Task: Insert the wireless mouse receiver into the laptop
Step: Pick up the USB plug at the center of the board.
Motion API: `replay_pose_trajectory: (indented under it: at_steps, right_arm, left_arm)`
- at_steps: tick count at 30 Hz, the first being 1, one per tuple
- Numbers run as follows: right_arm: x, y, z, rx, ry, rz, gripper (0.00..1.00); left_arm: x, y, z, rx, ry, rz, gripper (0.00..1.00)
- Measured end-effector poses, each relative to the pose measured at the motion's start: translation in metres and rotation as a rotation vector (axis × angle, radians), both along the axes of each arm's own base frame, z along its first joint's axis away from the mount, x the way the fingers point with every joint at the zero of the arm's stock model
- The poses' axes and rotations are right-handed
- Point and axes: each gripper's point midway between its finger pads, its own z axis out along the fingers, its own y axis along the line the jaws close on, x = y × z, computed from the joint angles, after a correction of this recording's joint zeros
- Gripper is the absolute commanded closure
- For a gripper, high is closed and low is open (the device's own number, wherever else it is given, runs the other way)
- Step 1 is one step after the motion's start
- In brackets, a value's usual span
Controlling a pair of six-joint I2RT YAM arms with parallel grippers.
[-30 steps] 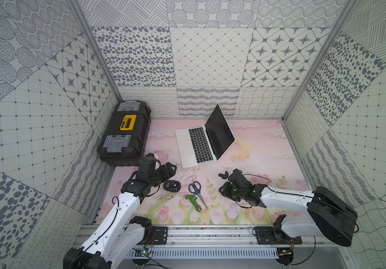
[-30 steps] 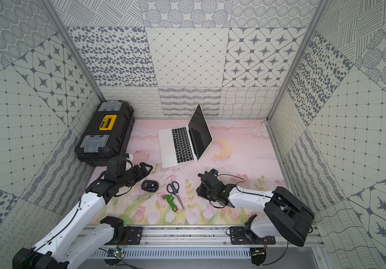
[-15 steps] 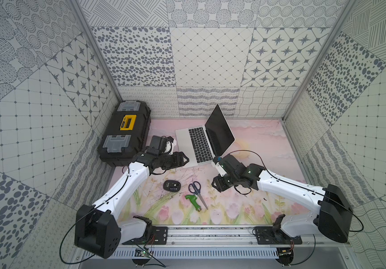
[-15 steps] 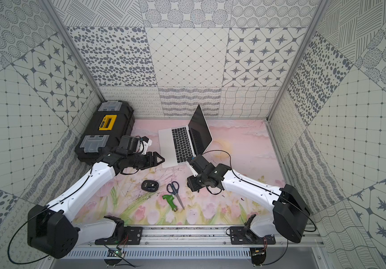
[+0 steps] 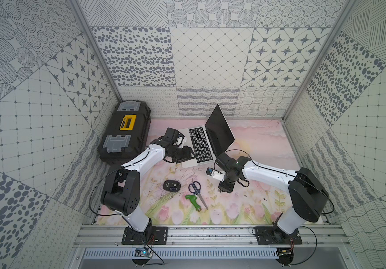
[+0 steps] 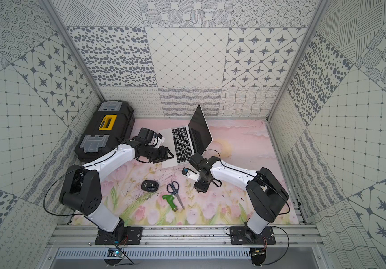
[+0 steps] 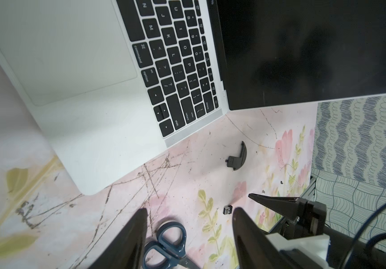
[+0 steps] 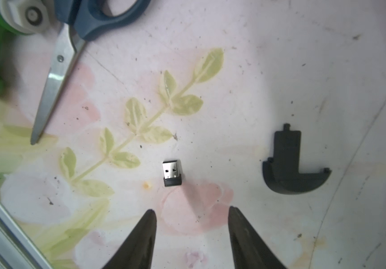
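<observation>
The wireless mouse receiver (image 8: 172,172), only one, lies just ahead of the right gripper (image 8: 191,209), whose two fingers stand apart and empty. In the left wrist view, the left gripper (image 7: 189,209) is apart too, with one laptop (image 7: 89,111) beyond it. In both top views, one wireless mouse (image 5: 172,186) lies left of the scissors.
</observation>
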Motion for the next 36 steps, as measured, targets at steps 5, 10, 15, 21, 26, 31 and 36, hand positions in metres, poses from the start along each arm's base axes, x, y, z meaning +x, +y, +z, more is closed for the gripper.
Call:
replay_pose_trajectory:
  at_steps: [5, 10, 15, 21, 26, 31, 36]
  right_arm:
    - [-0.004, 0.005, -0.01, -0.006, 0.02, 0.052, 0.5]
    - [-0.007, 0.012, -0.011, 0.002, 0.004, 0.082, 0.55]
    - [-0.009, 0.014, -0.016, 0.0, -0.005, 0.09, 0.57]
    - [-0.006, 0.013, -0.025, -0.014, -0.008, 0.083, 0.6]
    - [-0.008, 0.01, -0.03, -0.028, -0.005, 0.083, 0.64]
    - [-0.006, 0.01, -0.03, -0.027, -0.013, 0.083, 0.74]
    - [-0.006, 0.01, -0.031, -0.028, -0.012, 0.082, 0.79]
  left_arm:
    - [0.003, -0.003, -0.016, 0.002, 0.037, -0.007, 0.41]
    - [0.007, -0.005, -0.025, 0.002, 0.05, -0.012, 0.41]
    - [0.011, -0.006, -0.031, 0.001, 0.055, -0.013, 0.42]
    - [0.01, -0.006, -0.036, 0.004, 0.067, -0.014, 0.41]
    - [0.01, -0.006, -0.037, 0.005, 0.068, -0.017, 0.42]
    - [0.01, -0.006, -0.04, 0.008, 0.07, -0.022, 0.42]
    - [0.01, -0.006, -0.042, 0.009, 0.073, -0.022, 0.42]
